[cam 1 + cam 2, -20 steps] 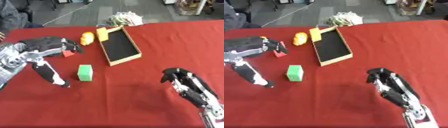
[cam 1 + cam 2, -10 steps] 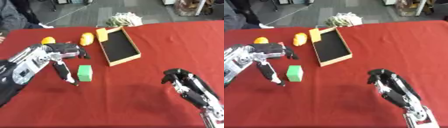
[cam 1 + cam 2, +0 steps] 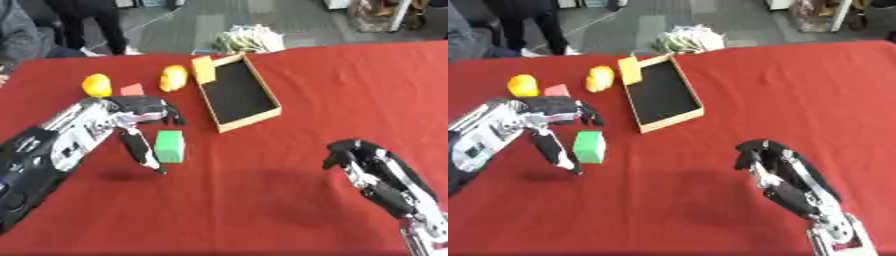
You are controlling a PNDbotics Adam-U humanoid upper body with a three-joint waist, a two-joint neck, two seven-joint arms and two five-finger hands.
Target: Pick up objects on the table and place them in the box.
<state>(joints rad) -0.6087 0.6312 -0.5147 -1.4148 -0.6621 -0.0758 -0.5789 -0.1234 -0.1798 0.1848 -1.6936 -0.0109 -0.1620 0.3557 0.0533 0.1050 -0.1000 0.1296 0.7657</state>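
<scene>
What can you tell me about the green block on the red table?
The green block is a plain, boxy shape, bright green but whitish on its right side, with no marks that show. It lies on the red tablecloth, left of the open box and not inside it. The robot's left hand is right beside it, thumb down along its left side and fingers above it. Whether the hand touches the block cannot be told.
</scene>
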